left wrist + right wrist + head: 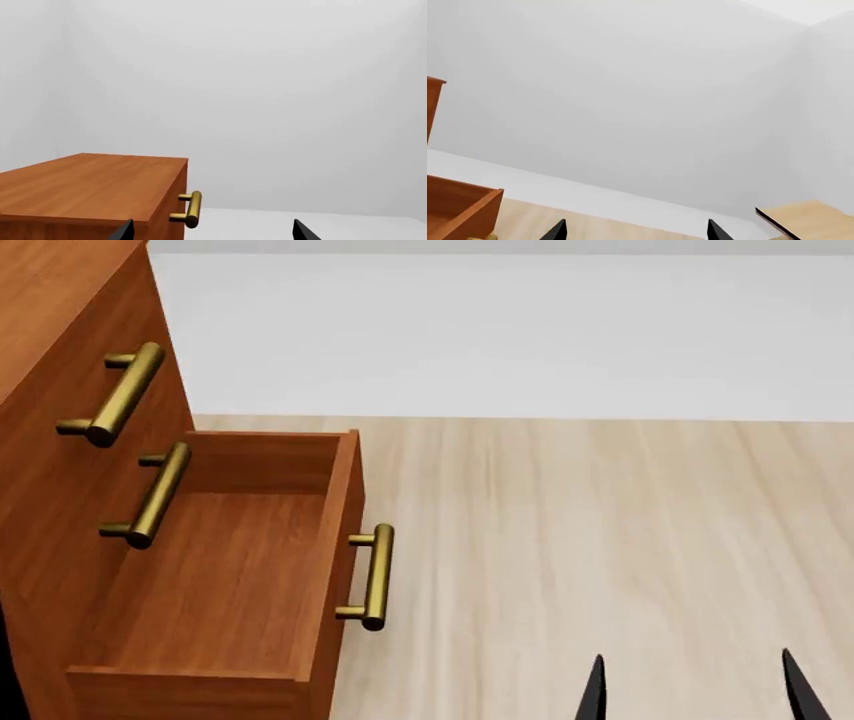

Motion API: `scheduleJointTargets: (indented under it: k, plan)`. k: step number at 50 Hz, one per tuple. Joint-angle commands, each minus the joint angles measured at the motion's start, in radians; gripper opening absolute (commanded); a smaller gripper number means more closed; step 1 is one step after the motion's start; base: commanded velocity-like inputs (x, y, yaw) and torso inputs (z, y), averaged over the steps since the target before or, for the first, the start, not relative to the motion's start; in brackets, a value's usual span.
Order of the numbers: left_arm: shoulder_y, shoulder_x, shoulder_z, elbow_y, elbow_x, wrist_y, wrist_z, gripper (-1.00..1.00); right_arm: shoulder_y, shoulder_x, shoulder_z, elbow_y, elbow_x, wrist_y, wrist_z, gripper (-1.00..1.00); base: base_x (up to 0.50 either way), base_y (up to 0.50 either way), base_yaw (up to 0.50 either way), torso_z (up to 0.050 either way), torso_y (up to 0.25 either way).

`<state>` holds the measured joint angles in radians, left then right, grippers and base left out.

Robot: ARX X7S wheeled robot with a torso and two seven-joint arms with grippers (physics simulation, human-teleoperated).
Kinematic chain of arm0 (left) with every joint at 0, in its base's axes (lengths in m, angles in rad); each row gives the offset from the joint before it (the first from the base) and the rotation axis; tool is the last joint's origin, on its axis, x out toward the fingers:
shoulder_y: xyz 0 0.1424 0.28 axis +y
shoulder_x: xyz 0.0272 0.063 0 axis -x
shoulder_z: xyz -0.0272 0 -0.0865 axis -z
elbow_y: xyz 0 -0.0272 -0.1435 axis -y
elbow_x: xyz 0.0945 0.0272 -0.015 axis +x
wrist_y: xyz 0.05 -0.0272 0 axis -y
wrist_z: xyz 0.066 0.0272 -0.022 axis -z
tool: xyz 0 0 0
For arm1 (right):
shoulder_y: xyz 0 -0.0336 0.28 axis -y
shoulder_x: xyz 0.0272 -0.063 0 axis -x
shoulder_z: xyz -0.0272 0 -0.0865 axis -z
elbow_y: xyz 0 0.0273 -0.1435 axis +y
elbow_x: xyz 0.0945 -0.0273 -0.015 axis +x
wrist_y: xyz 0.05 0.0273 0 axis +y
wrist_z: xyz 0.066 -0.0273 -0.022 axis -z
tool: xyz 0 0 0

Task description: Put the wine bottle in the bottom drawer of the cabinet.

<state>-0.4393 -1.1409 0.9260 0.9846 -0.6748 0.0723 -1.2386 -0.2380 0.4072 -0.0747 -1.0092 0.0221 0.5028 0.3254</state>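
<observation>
**Onlooker1:** Drawer (220,580) at the bottom of the cabinet (54,300) is sitting pulled all the way out, reddish-brown box, brass bar handle (374,577) on its front. Looking down into it, it's holding nothing, just bare wood inside. Two closed drawer fronts above it are showing their own brass handles (118,395).

**Onlooker2:** Where's the wine bottle though? I'm not spotting it from any angle.

**Onlooker1:** Same, it's not showing in any of the three views, so I can't tell where it's standing.

**Onlooker2:** And the arms?

**Onlooker1:** Right gripper (691,685) is hanging over the pale wood floor (601,520), off to the side of the open drawer and not touching it. Only its two black fingertips (594,690) are poking into the head view, well apart from each other, so those jaws are standing open with nothing between them.

**Onlooker2:** Left one?

**Onlooker1:** Left gripper (212,230) is mainly showing on its own wrist camera, two dark tips spread wide, jaws open and holding nothing too. It's pointing past the cabinet's top corner (100,185), with one brass handle (190,209) sitting between the tips and a white wall (267,100) behind.
</observation>
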Motion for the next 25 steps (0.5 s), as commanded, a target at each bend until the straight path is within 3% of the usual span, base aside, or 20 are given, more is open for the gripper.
scheduleJointTargets:
  k: [1, 25]
  plan:
    - [0.005, 0.0, 0.002, -0.009, 0.008, 0.008, -0.002, 1.0, -0.086, 0.017, 0.095, -0.015, 0.018, -0.031, 0.019, 1.0, 0.0, 0.0, 0.0, 0.0, 0.0]
    - [0.004, 0.0, 0.002, -0.014, 0.003, 0.017, 0.003, 1.0, -0.199, 0.006, 0.268, 0.062, 0.116, -0.166, 0.027, 1.0, 0.0, 0.0, 0.0, 0.0, 0.0]
